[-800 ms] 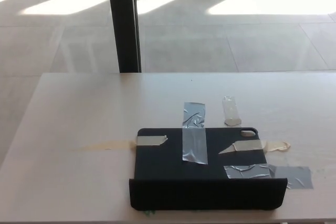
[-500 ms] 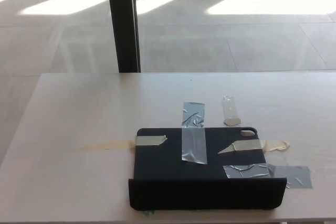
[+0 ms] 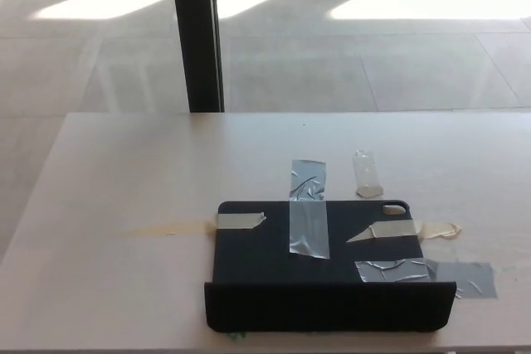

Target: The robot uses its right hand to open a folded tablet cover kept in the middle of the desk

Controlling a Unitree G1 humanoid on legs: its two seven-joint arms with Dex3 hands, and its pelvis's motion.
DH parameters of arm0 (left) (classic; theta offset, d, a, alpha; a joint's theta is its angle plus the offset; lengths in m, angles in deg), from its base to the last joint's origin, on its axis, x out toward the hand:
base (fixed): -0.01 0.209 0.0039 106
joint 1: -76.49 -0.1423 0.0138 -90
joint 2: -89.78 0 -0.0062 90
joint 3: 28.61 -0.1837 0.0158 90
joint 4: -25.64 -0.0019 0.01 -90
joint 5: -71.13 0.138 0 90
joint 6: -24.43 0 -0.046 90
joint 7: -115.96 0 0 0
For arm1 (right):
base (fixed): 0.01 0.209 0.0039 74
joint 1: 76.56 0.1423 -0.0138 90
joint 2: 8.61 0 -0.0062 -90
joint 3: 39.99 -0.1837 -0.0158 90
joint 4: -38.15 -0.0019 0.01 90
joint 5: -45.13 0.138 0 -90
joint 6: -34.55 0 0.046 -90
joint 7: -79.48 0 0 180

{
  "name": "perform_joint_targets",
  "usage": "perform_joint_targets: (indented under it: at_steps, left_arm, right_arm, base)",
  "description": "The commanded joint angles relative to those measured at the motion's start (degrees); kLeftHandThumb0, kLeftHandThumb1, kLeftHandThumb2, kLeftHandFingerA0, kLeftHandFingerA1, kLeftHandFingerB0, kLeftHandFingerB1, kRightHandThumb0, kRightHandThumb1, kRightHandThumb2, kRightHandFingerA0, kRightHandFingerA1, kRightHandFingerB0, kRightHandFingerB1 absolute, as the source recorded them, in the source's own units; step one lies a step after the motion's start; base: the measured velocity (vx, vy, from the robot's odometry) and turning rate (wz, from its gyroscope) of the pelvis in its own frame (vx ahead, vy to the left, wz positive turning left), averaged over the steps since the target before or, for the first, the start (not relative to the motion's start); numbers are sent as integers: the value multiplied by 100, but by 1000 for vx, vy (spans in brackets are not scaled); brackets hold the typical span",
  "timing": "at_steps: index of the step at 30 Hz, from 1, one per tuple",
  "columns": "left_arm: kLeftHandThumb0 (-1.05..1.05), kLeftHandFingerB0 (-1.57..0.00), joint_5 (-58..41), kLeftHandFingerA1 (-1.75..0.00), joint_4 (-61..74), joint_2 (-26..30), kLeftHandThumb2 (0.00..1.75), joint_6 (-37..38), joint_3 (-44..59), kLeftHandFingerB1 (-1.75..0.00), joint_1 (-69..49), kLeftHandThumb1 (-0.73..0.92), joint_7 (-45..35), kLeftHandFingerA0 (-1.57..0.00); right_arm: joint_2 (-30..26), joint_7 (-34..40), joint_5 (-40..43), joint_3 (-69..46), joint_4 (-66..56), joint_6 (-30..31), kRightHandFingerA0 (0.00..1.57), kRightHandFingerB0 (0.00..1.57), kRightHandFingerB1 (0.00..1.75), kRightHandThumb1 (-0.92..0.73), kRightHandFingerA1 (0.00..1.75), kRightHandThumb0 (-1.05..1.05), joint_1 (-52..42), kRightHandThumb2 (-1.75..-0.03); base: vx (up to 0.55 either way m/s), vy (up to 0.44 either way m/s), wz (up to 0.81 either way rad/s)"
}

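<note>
The tablet cover (image 3: 319, 267) lay closed on the desk (image 3: 124, 196) at its near edge, held by tape strips (image 3: 308, 220). Neither of my hands was in view, so I could not tell their state. The tape might resist opening and drag the cover. No containers showed.

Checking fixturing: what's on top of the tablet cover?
Tape strips: silver, beige, two more at right, on the tablet cover. Underneath hidden.
</note>
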Motion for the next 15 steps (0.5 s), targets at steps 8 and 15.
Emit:
perform_joint_targets:
  at_steps: [8,15]
  left_arm:
    - [-40,-77,-585,-87,-251,317,84,-130,325,-83,33,29,98,-79]
    - [-40,-69,-610,-86,-259,341,83,-146,350,-80,66,29,100,-77]
  right_arm:
    - [-549,-812,-2279,3865,-1887,-188,75,62,41,-52,49,-45,1044,-55]
    - [-864,-1322,-3105,5214,-1881,-148,45,28,45,-35,59,-60,1373,-81]
  base:
    - [0,0,0]
    - [0,0,0]
